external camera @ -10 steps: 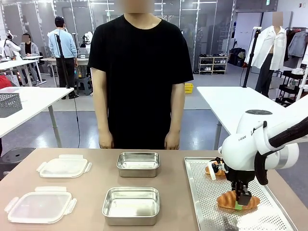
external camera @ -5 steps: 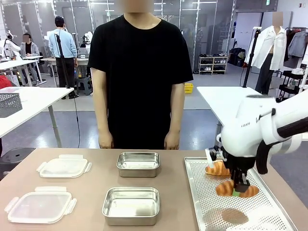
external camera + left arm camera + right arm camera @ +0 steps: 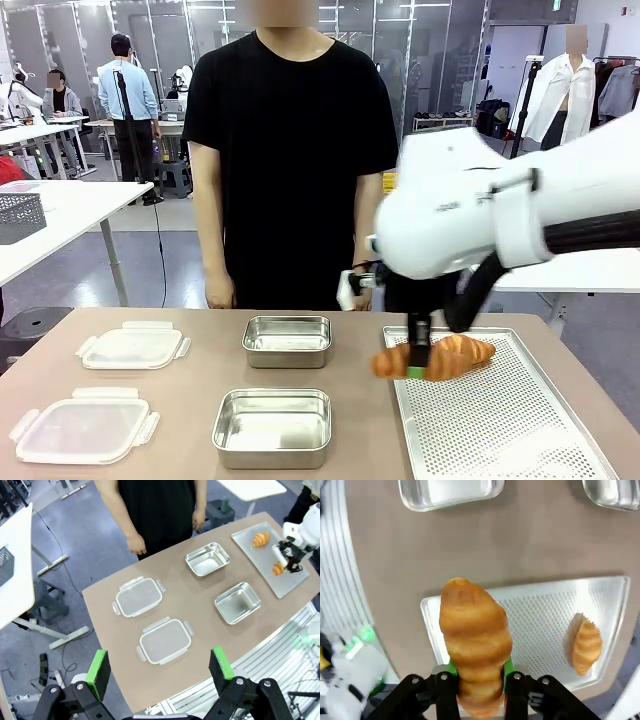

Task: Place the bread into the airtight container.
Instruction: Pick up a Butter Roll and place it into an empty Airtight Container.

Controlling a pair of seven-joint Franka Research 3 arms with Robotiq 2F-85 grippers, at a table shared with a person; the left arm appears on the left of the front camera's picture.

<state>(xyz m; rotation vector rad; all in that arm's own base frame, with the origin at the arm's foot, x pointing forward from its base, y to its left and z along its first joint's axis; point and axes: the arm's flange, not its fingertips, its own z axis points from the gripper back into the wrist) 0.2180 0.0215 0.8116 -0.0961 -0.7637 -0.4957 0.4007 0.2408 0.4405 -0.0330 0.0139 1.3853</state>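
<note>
Bread (image 3: 460, 353), where have you got it right now?

I have it in the right gripper (image 3: 416, 360). Its fingers are closed across the middle of the croissant, which lies crosswise with both ends sticking out. It hangs in the air over the left rim of the tray (image 3: 500, 430), clear of the mesh. I judge a grip at the waist is what keeps it level.

Why there and not over a container?

I read it as the carry leg of the job. The steel containers (image 3: 272, 427) sit to the left of the tray, open and empty, so either could take the bread.

And your other arm?

I see the left gripper (image 3: 159, 669) high above the worktop (image 3: 190, 400), spread wide and holding nothing. I judge it is parked out of the way.

Give me the count.

I count two croissants: the one I hold, and a second croissant (image 3: 586, 647) lying on the tray. There are two steel containers, one nearer me and one farther off. Two clear lids (image 3: 132, 347) lie flat at the left, off the containers, which leaves the openings free. There is one tray. A person (image 3: 290, 150) stands at the far side, hands down and touching nothing.
</note>
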